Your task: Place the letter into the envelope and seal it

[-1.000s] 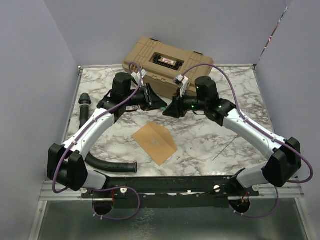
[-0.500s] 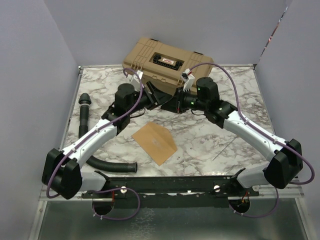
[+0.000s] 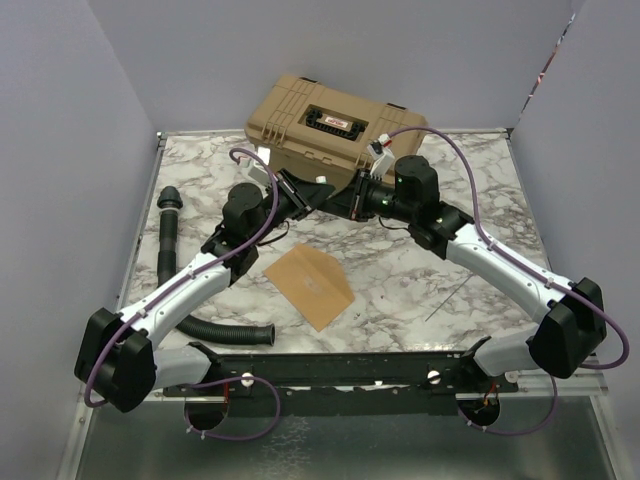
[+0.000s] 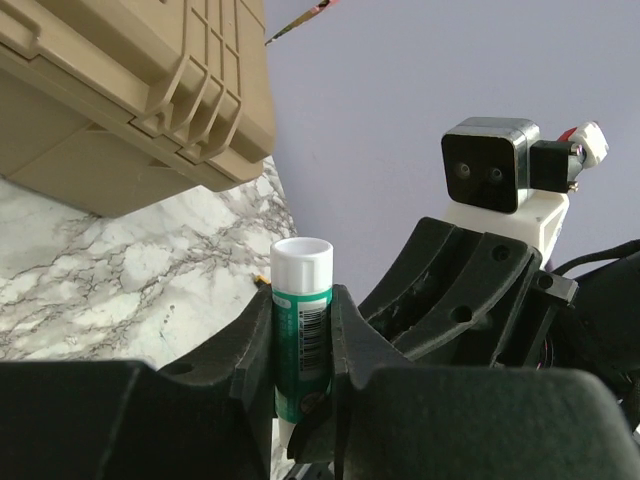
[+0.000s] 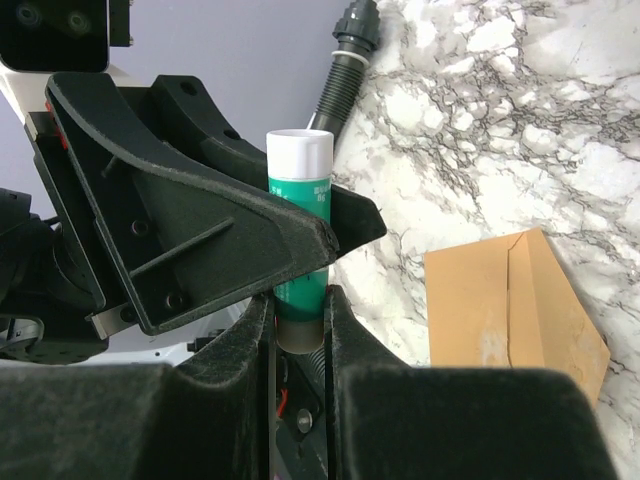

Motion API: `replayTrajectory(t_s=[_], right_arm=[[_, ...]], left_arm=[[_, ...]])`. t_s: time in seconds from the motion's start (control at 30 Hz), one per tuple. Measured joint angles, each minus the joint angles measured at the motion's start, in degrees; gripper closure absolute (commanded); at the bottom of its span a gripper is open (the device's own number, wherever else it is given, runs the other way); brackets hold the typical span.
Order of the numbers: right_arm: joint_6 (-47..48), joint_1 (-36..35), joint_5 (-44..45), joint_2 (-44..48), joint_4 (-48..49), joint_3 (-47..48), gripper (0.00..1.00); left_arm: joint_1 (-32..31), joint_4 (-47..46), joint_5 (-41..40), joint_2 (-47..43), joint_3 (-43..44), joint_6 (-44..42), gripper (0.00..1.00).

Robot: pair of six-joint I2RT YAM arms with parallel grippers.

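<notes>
The glue stick (image 4: 301, 285) is clamped by the left gripper (image 4: 301, 312); its base end seems to be pinched by the right gripper (image 5: 298, 306) too. The envelope (image 3: 310, 285) is laid flat on the marble table (image 3: 430, 265), apart from both.

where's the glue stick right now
The glue stick is held in the air at far centre of the top view, just before the tan case, between the left gripper and right gripper.
</notes>
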State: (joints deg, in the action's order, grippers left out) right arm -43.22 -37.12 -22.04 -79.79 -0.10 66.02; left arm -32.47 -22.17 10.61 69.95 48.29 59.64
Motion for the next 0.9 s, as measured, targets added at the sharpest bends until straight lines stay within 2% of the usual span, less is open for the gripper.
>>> replayTrajectory(t_s=[0.1,0.13,0.2,0.3,0.43,0.57,0.73,0.9], right_arm=[[0.70,-0.02,-0.52,0.00,0.39,0.00,0.45],[1.14,-0.02,-0.63,0.00,0.39,0.02,0.36],[2.93,0.00,-0.70,0.20,-1.16,0.07,0.28],[6.64,0.09,-0.33,1.29,-3.61,0.26,0.25],[13.14,0.37,-0.24,4.31,-8.61,2.34,0.25],[17.49,0.42,-0.31,6.82,-10.78,6.14,0.27],[17.44,0.46,1.99,6.67,-14.01,14.14,0.27],[15.17,0.46,3.93,1.95,-17.25,22.18,0.36]], left_arm=[[-0.02,0.26,-0.11,-0.57,0.00,-1.36,1.00],[-0.11,0.63,-0.13,-0.85,0.00,-2.38,1.00],[-0.20,1.29,-0.26,-1.40,0.17,-4.35,1.00],[-0.44,2.47,0.48,-2.27,0.81,-9.16,1.00],[-0.76,4.55,3.54,-3.72,1.60,-18.51,1.00],[-0.94,8.59,8.09,-3.65,6.23,-27.04,1.00],[-0.94,10.51,12.72,-2.89,10.34,-32.87,1.00],[-0.94,12.13,15.76,-1.46,11.10,-35.54,1.00]])
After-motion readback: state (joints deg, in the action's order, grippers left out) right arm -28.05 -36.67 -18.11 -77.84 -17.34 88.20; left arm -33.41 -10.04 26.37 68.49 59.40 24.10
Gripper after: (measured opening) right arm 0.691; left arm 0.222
